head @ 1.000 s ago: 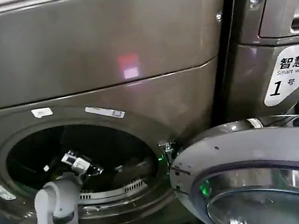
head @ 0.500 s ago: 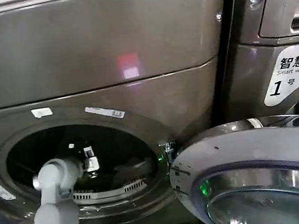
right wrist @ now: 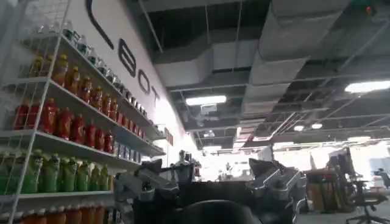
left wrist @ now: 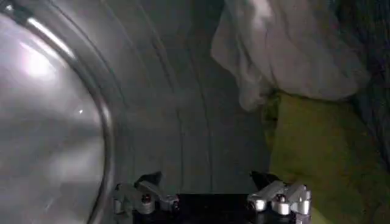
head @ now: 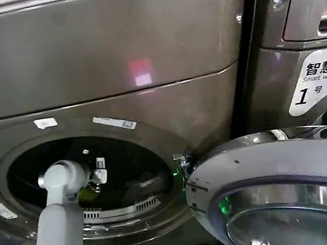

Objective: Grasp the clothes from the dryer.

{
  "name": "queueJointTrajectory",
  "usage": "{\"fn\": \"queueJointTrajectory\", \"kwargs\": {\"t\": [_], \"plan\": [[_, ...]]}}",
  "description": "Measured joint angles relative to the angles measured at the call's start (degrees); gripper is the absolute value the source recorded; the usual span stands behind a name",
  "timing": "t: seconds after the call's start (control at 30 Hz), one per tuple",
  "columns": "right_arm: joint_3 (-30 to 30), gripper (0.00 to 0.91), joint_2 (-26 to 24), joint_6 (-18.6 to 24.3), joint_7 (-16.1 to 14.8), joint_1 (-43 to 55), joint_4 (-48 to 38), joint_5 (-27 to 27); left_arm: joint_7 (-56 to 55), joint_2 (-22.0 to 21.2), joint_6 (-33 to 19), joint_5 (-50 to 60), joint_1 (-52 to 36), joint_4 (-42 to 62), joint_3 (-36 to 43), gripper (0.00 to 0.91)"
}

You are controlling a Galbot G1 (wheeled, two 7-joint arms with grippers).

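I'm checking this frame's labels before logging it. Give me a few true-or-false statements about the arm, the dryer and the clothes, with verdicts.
1. The left gripper is inside the dryer drum. True.
2. Its fingers are clamped on the yellow-green garment. False: they are spread open with nothing between them.
3. The dryer's door is closed. False: it is swung open to the right of the porthole.
4. A pale whitish piece lies against the yellow-green garment. True.
5. The right gripper is also in the drum. False: it faces a room with shelves of bottles.
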Motion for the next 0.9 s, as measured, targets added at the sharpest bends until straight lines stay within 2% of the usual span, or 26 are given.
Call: {"fn": "queueJointTrajectory", "kwargs": {"t": [0.5,0.53,0.6,0.9], "plan": [[-0.56,0.907,0.62,0.20,-0.03,0.01,0.46,-0.06,0.02,1.04,0.29,-4.04,1.91,2.79,-0.53,0.907],[-0.59,0.907,0.68,0.20,-0.03,0.02,0.48,-0.07,0.00,1.05,0.37,-4.10,1.97,2.96,-0.59,0.125],[-0.68,0.907,0.76,0.23,-0.03,-0.03,0.52,-0.07,0.00,1.15,0.48,-4.41,2.02,3.32,-0.67,0.000],[-0.78,0.907,0.69,0.26,-0.03,0.00,0.71,-0.07,0.08,1.22,0.24,-6.23,1.96,4.85,-0.92,0.000]]}}
